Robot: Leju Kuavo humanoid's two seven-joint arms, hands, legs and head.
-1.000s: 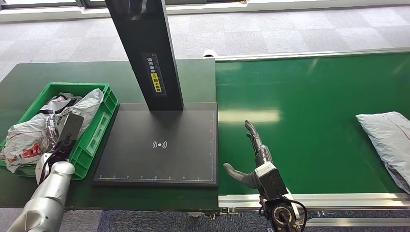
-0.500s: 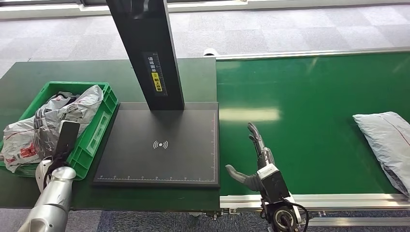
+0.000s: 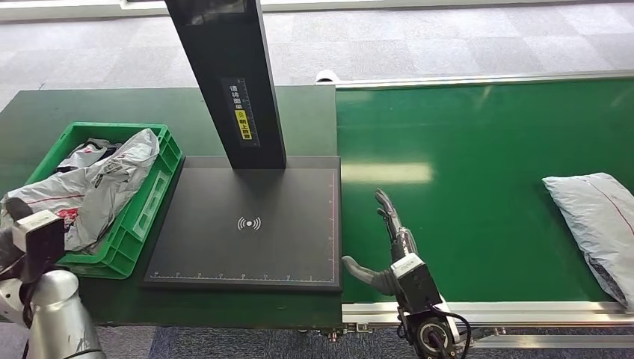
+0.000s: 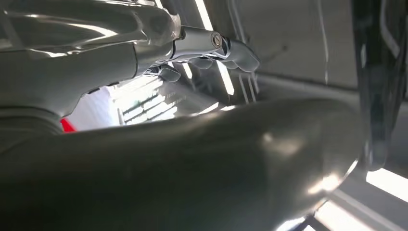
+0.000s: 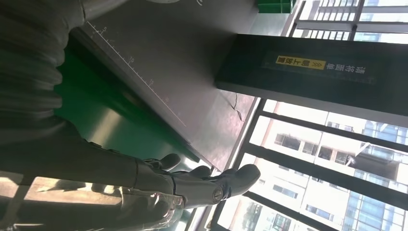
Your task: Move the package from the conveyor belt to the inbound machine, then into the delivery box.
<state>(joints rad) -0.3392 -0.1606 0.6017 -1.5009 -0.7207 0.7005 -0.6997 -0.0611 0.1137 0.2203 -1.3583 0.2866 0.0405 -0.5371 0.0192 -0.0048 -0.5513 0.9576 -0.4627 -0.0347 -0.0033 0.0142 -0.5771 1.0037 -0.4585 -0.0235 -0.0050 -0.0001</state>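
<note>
A grey package [image 3: 598,221] lies on the green conveyor belt [image 3: 463,142] at its far right, partly cut off by the picture's edge. My right hand [image 3: 389,250] hovers open over the belt's near edge, well to the left of the package, with its fingers stretched forward and the thumb out to the side; the right wrist view shows the same hand [image 5: 202,185] holding nothing. The black inbound machine platform [image 3: 247,224] is bare. My left arm [image 3: 52,314] is drawn back at the near-left corner, in front of the green delivery box [image 3: 146,213]. The left hand [image 4: 202,45] holds nothing.
Several grey packages [image 3: 97,187] fill the delivery box. The machine's black column [image 3: 232,82] rises at the back of the platform. An aluminium rail [image 3: 523,310] runs along the belt's near edge. Grey carpet lies beyond the table.
My left arm has pulled back from over the delivery box toward my body. The package on the belt has crept slightly left. My right hand has barely moved.
</note>
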